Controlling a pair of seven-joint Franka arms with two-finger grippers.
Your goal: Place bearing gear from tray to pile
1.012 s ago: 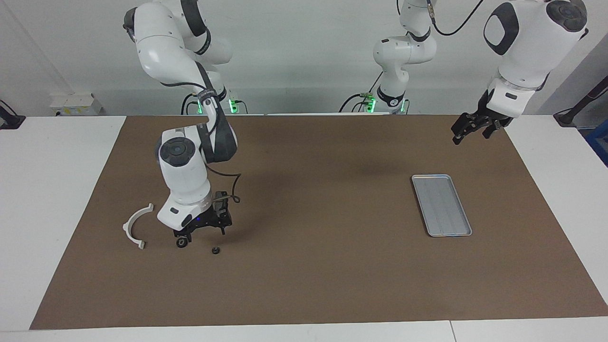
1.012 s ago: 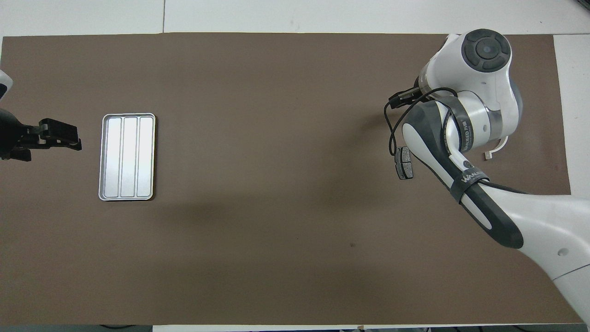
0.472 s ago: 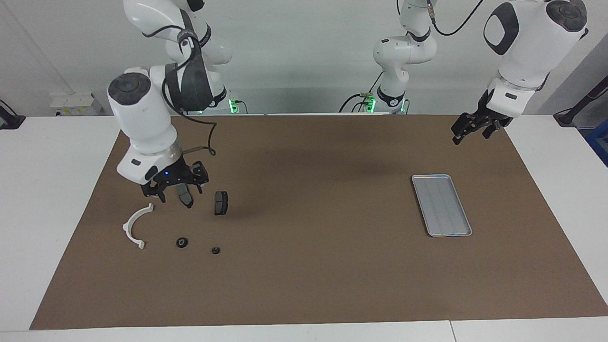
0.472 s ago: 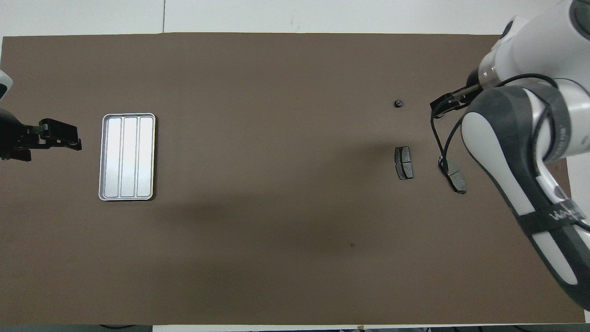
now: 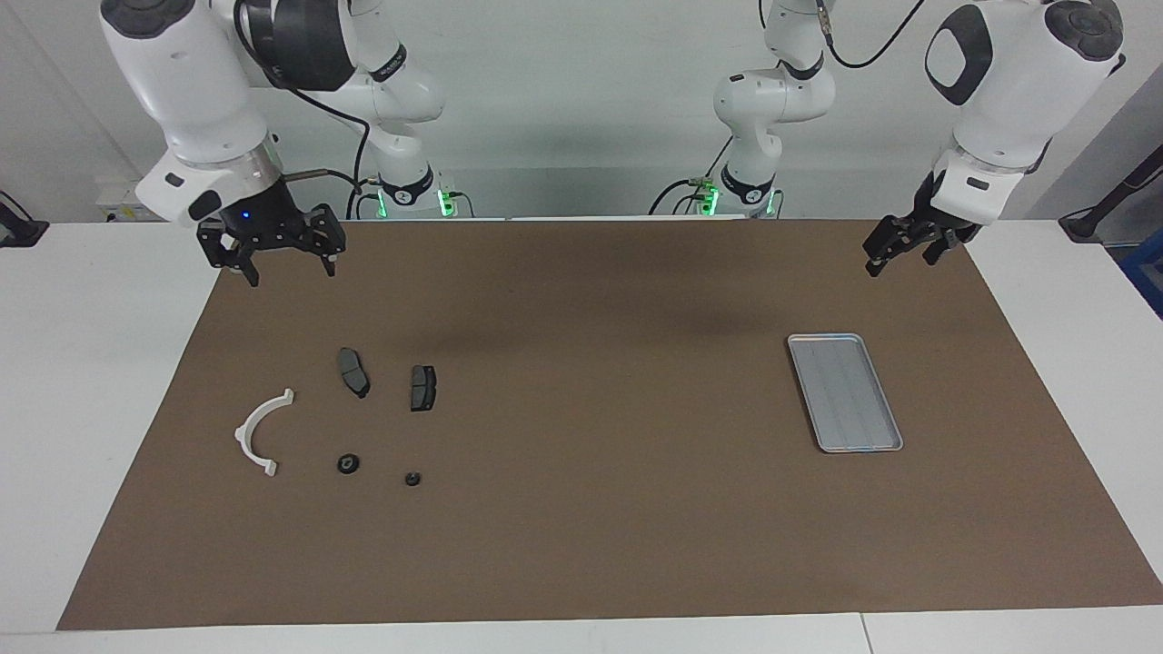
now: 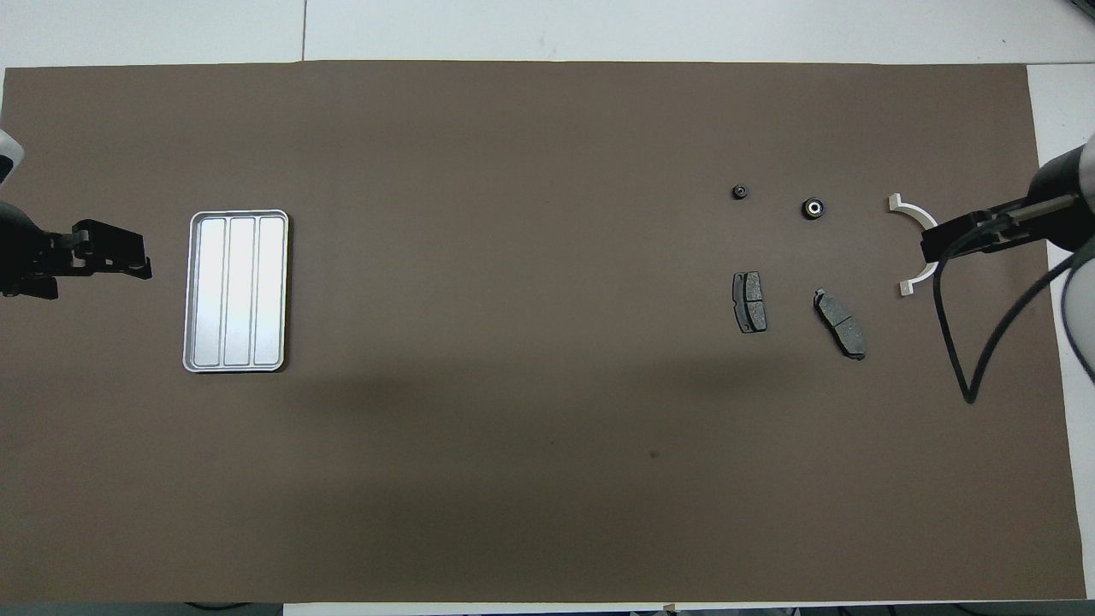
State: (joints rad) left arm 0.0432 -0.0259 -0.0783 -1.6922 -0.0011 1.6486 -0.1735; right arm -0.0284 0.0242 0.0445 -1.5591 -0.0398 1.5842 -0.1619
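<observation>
Though spread wide, grips nothing with the right jaws, raised in the air over the edge of the brown mat [image 5: 591,509] at the right arm's end of the white worktop [image 5: 91,363]. Waits likewise with the left jaws, open and holding nothing, up over the mat's edge at the left arm's end. Finds the bearing gear [image 5: 348,464] [image 6: 813,208] (a small dark round part with a pale centre) flat on the mat within the pile, untouched, well apart from the silver tray [image 5: 845,392] [image 6: 236,291]. Places it between the white half-ring bracket [image 5: 259,434] [image 6: 915,244], just beside it toward the right arm's end, and a smaller dark round part [image 5: 412,478] [image 6: 741,192] toward the middle of the mat. Sets two dark grey brake pads nearer to the robots than the gear: one slanted pad [image 5: 353,371] [image 6: 840,323] almost in line with it, a second pad [image 5: 422,387] [image 6: 749,302] beside the first, apart from it. Leaves the tray flat toward the left arm's end, ribbed floor up, long side running away from the robots.
</observation>
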